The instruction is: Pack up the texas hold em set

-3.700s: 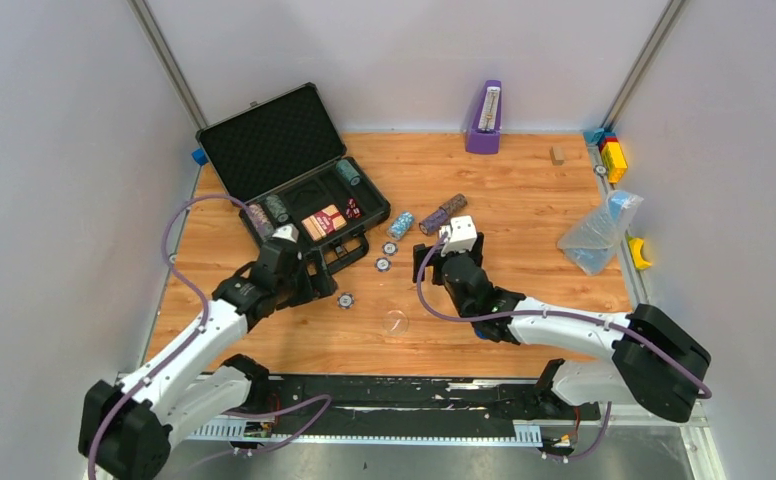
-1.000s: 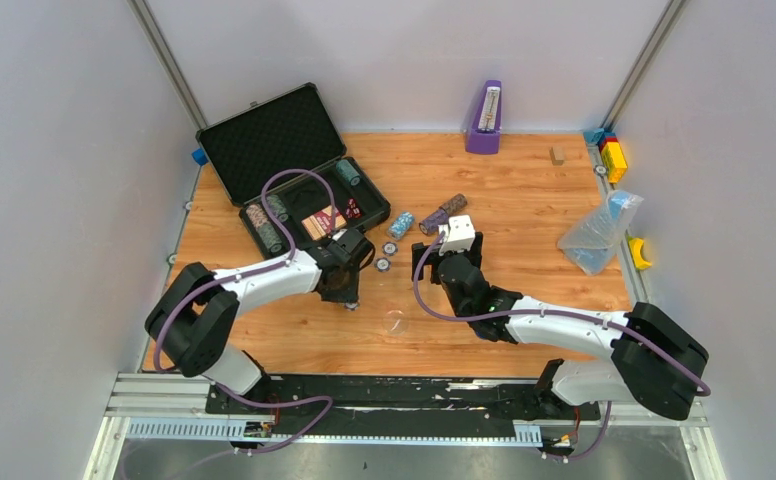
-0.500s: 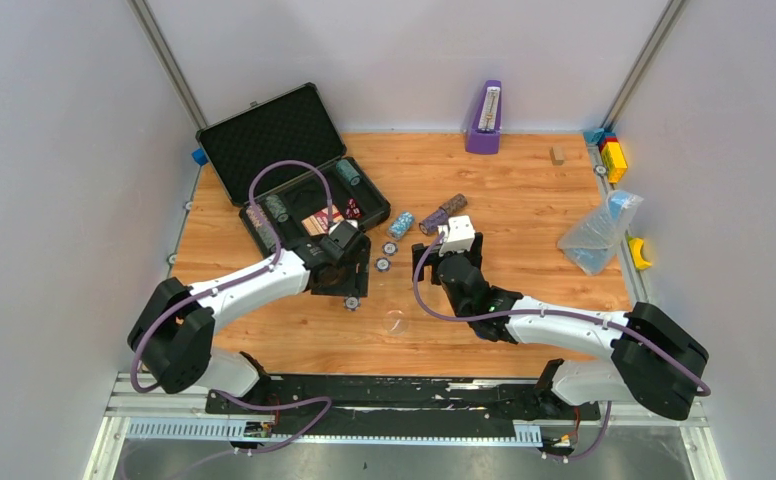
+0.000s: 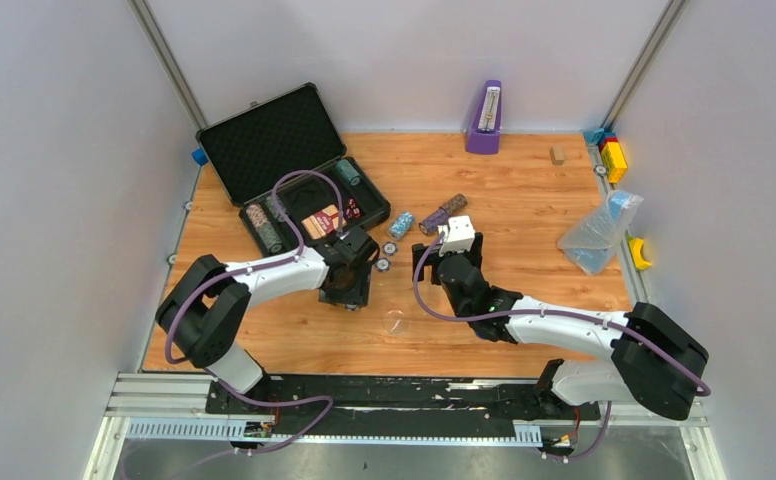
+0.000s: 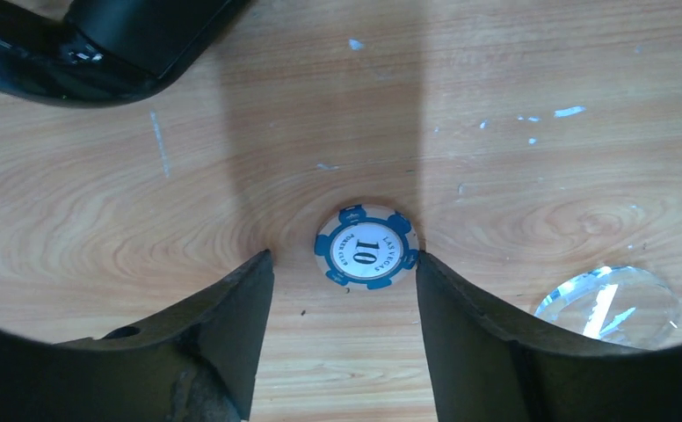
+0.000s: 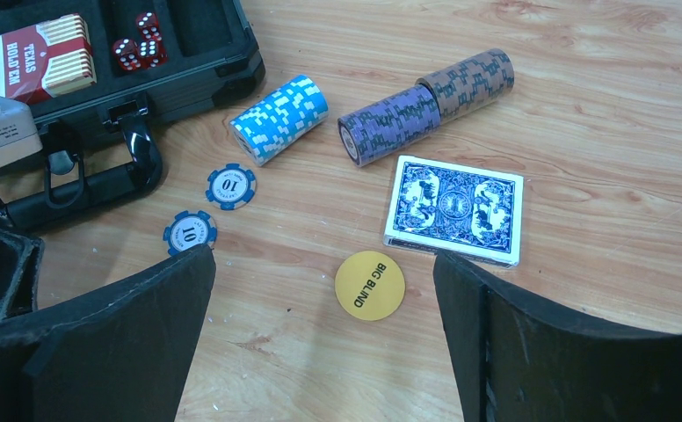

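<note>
The open dark grey case (image 4: 276, 150) lies at the back left with chip rolls, a red card deck (image 6: 30, 60) and red dice (image 6: 138, 48) in it. My left gripper (image 5: 342, 264) is open, low over the table, with a blue "10" chip (image 5: 366, 247) between its fingertips; the right finger touches the chip's edge. My right gripper (image 6: 324, 264) is open and empty above a yellow BIG BLIND button (image 6: 370, 285). Beyond it lie a blue card deck (image 6: 454, 209), a blue chip roll (image 6: 280, 106), a purple roll (image 6: 390, 125), a brown roll (image 6: 467, 81) and two loose blue chips (image 6: 231, 185).
A clear round button (image 5: 608, 294) lies right of my left gripper. The case handle (image 6: 83, 189) sticks out toward the loose chips. A purple metronome (image 4: 483, 118) stands at the back, coloured toy blocks (image 4: 612, 152) at the back right, a plastic bag (image 4: 599, 232) at the right edge.
My left arm has come away from the case's front edge and lowered its open gripper around the single blue chip. The right arm has not moved.
</note>
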You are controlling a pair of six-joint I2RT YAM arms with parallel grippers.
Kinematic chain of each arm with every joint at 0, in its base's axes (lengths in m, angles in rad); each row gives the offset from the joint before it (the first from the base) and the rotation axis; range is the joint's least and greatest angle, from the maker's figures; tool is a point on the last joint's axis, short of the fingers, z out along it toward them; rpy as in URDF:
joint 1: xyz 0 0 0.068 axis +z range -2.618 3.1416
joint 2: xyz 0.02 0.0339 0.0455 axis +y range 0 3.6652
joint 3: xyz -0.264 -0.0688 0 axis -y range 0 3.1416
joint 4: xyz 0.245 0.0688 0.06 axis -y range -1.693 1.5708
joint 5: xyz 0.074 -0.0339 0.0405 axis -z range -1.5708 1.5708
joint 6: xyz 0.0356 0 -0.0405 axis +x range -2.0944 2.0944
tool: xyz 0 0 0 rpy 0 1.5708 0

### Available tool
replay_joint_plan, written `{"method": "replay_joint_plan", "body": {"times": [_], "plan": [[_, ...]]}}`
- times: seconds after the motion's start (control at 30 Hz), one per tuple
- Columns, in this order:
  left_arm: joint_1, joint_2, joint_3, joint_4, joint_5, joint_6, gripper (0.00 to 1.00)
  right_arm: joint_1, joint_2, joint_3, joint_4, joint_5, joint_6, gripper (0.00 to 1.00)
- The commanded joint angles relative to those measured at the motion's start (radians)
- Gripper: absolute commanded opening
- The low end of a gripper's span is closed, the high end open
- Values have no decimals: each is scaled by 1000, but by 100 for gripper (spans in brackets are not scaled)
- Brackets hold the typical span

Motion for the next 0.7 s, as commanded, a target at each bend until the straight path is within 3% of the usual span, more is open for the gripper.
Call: {"method": "replay_joint_plan", "body": {"times": [0.0,0.1,0.33,0.47,0.6,0.63,0.67], "plan": [[-9,25,-1,-6,-31,-7,65,3,-20,16,13,17,-2,97],[-14,27,-3,-29,-54,-15,56,4,-18,17,13,14,-2,97],[-14,52,-22,16,-27,-5,54,3,-18,17,11,13,-3,97],[-14,81,-22,36,-13,0,46,4,-23,15,13,15,-3,97],[-14,72,-20,37,-23,-8,22,3,-24,16,13,12,-3,96],[-14,66,-19,31,-29,-11,7,4,-24,16,12,10,-3,97],[-15,52,-16,28,-36,-13,1,4,-24,16,12,9,-3,97]]}}
